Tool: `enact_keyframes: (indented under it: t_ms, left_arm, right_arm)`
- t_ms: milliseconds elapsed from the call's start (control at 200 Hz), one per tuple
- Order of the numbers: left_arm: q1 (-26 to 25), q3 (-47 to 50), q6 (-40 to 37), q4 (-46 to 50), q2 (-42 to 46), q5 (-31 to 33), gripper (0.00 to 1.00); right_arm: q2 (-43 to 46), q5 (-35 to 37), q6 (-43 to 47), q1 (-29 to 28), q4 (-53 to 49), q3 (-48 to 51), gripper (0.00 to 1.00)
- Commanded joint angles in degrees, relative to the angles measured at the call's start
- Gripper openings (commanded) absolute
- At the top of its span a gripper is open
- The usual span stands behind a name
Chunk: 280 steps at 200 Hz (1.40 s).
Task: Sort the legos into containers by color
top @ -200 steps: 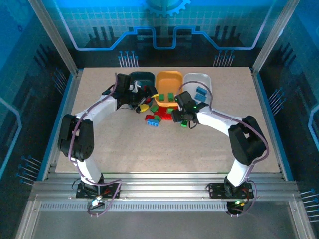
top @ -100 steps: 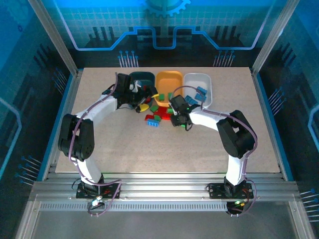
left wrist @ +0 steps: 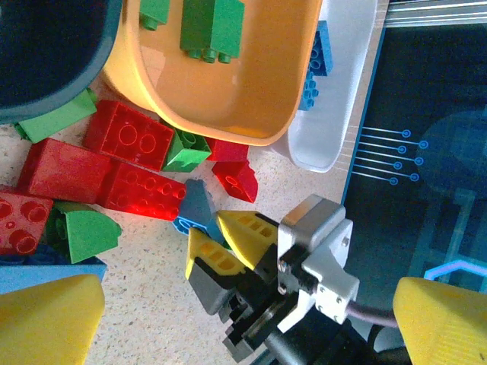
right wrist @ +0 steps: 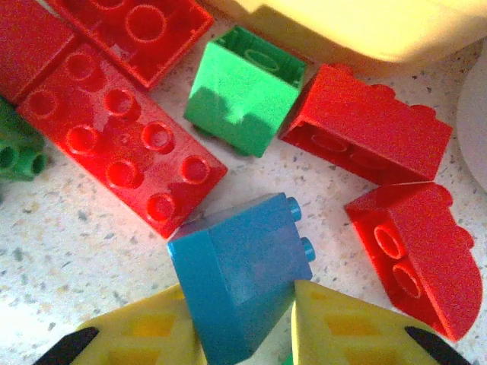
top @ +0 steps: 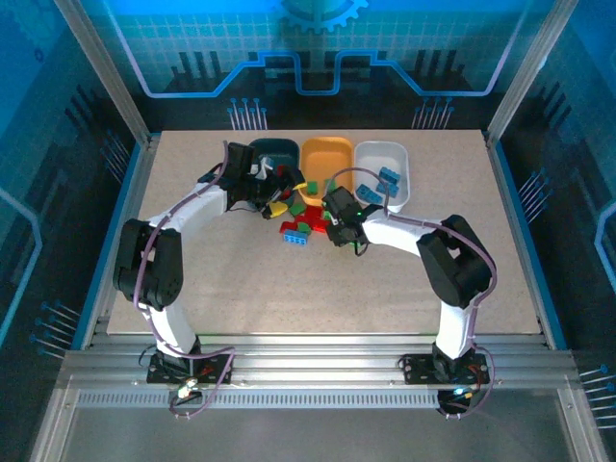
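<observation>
A pile of red, green and blue legos (top: 300,227) lies in front of the dark teal tray (top: 275,147), orange tray (top: 325,152) and white tray (top: 383,157). In the right wrist view my right gripper (right wrist: 243,338) is shut on a blue sloped brick (right wrist: 240,277) that rests on the table, a yellow finger touching each side. The left wrist view shows that brick (left wrist: 195,207) between the right gripper's fingers (left wrist: 242,232). My left gripper (left wrist: 247,283) hangs open over the pile, nothing between its fingers. Green bricks (left wrist: 211,26) lie in the orange tray, blue ones (left wrist: 316,61) in the white.
Around the held brick lie a long red plate (right wrist: 122,137), a green cube (right wrist: 243,95) and two red bricks (right wrist: 365,133) (right wrist: 418,255). The orange tray's rim (right wrist: 365,30) is just beyond them. Both arms crowd the pile from either side.
My right gripper has moved left into the pile and closed on the blue brick. The left arm has stayed where it was.
</observation>
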<state>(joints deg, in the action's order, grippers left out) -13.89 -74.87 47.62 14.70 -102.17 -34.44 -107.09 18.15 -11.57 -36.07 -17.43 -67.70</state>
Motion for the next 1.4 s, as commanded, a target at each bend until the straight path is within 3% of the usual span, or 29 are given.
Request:
enact_keyframes:
  t_ms: [0, 270, 425, 625, 670, 745, 855, 976, 1111, 1281, 1396]
  left_arm:
    - [-0.3, -2.0, -1.5, 1.1, -0.4, -2.0, 0.99]
    - [-0.3, -1.9, -1.4, 1.3, -0.4, -1.8, 0.99]
    - [-0.3, -1.6, -1.0, 1.7, -0.1, -0.8, 0.99]
    - [-1.4, -2.0, -1.9, 4.1, -0.3, 2.3, 0.98]
    - [-2.4, -3.2, -4.0, 7.1, -0.7, 4.7, 0.98]
    - [-5.3, -6.7, -9.3, 14.5, -1.9, 11.1, 0.98]
    - [-9.9, -10.8, -15.1, 23.1, -4.4, 21.5, 0.99]
    - [-13.6, -11.3, -19.0, 27.0, -5.7, 32.4, 0.99]
    - [-17.3, -9.6, -22.5, 29.0, -6.5, 43.7, 0.99]
    - [-19.9, -7.8, -24.7, 28.9, -9.8, 49.1, 0.99]
    - [-20.2, -7.0, -24.7, 27.5, -11.7, 49.4, 0.96]
  right_arm:
    - [4.6, 1.7, -1.0, -1.2, 1.2, 1.7, 0.3]
    - [12.5, 3.8, -1.8, 0.8, 0.4, 1.7, 0.3]
    - [10.1, 3.8, -3.6, 9.4, -2.0, -3.9, 0.3]
    - [-0.1, -1.0, -7.3, 19.7, -8.1, -16.1, 0.32]
    - [-2.3, -2.4, -7.6, 20.9, -9.5, -18.6, 0.35]
    - [-4.2, -5.8, -7.7, 22.5, -11.6, -22.3, 0.5]
    - [-1.4, -7.0, -8.3, 22.8, -11.8, -22.9, 0.64]
    - [6.6, -8.5, -10.8, 22.4, -9.5, -16.1, 0.67]
    - [20.6, -9.6, -15.4, 18.8, -2.9, 0.6, 0.69]
    - [35.9, -6.9, -19.2, 13.9, 0.0, 18.2, 0.72]
    - [43.4, -5.8, -19.8, 12.1, 0.1, 25.9, 0.73]
